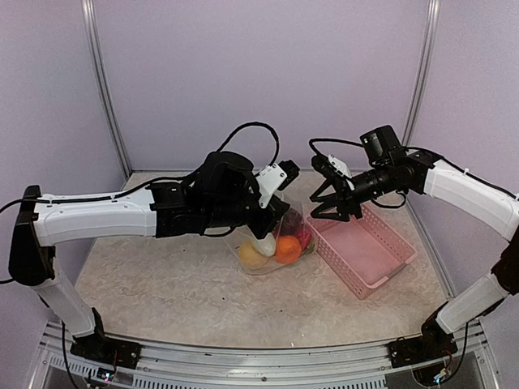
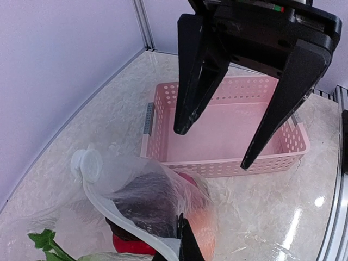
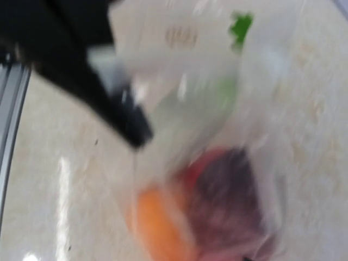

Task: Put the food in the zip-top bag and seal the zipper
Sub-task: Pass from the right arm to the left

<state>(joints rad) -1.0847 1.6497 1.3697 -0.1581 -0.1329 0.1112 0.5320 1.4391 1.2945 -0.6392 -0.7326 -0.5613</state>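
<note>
At the bottom edge of the left wrist view, the left gripper [image 2: 180, 243] is pinched closed on the mouth edge of the zip-top bag [image 2: 155, 196]. It holds that edge up just in front of the pink basket [image 2: 212, 167]. The zipper [image 2: 117, 215] runs as a pale strip from the pinch point along the raised lip, curving away to a round white tab. The mouth is not pressed together along this stretch.

The food sits inside the bag: a dark purple ball [image 2: 142, 205], a red piece [image 2: 133, 246] below it, an orange one [image 2: 204, 228] on the basket side, and a green leaf [image 2: 46, 239] farthest from the basket. From above, the bag [image 1: 272, 243] stands on the table [image 1: 162, 292] just beside the basket's [image 1: 369, 251] left wall; whether they touch cannot be told. A yellow piece [image 1: 251, 256], a white oblong piece [image 1: 264, 243] and the orange one [image 1: 287, 249] show through the plastic.

The left gripper [image 1: 272, 215] is over the bag, on the side away from the basket. The right gripper [image 1: 331, 215] hangs above the basket's far left corner with its jaws spread wide and nothing between them; the left wrist view shows it [image 2: 215, 145] over the bare basket floor. The right wrist view is badly blurred, showing only orange, red, purple and green through the plastic.
</note>
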